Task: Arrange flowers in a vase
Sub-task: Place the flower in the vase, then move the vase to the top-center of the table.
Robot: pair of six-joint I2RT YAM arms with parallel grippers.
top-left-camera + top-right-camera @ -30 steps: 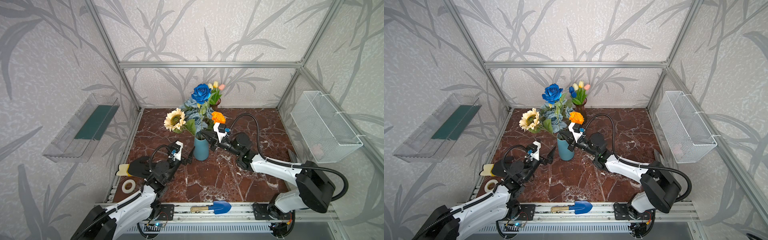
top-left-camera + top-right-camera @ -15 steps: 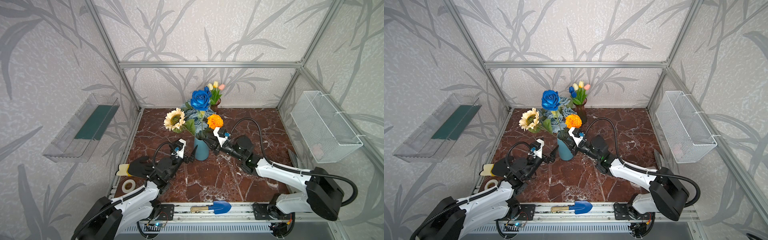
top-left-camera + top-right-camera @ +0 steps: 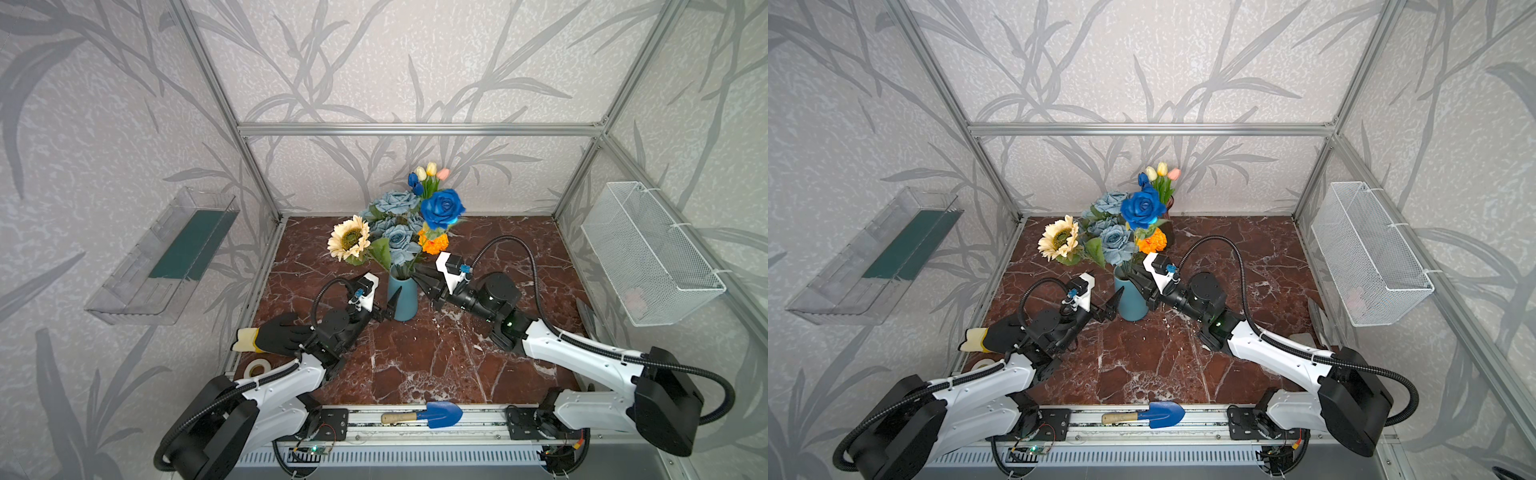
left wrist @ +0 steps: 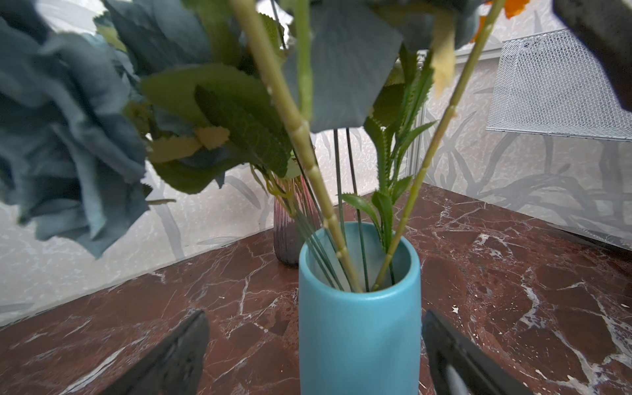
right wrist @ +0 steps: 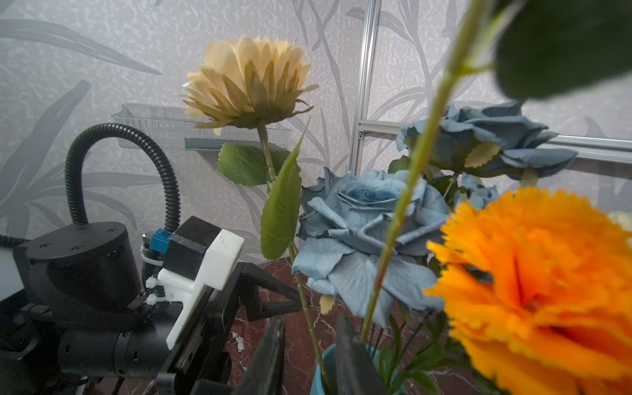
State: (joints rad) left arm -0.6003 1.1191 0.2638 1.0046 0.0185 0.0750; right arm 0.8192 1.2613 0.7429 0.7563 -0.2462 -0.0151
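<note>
Flowers (image 3: 399,237) likely light, stems springy, heads crushable; pinch bare stem above teal vase (image 3: 402,297). Left gripper (image 4: 314,321) gaping astride vase; right gripper (image 5: 309,342) parted, loose round blue rose stem (image 5: 304,307).

so the vase (image 3: 402,297) sits mid bench (image 3: 436,365), flowers (image 3: 401,241) in it, second vase (image 4: 284,239) behind it; glove (image 3: 278,336) and tape roll (image 3: 257,368) by the front-left corner

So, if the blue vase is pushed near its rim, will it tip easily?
Probably top-heavy: the blue vase is narrow and upright, while the flowers spread wide above it. The sunflower hangs far out sideways, so it may tip that way. On polished marble it might slide first.
</note>
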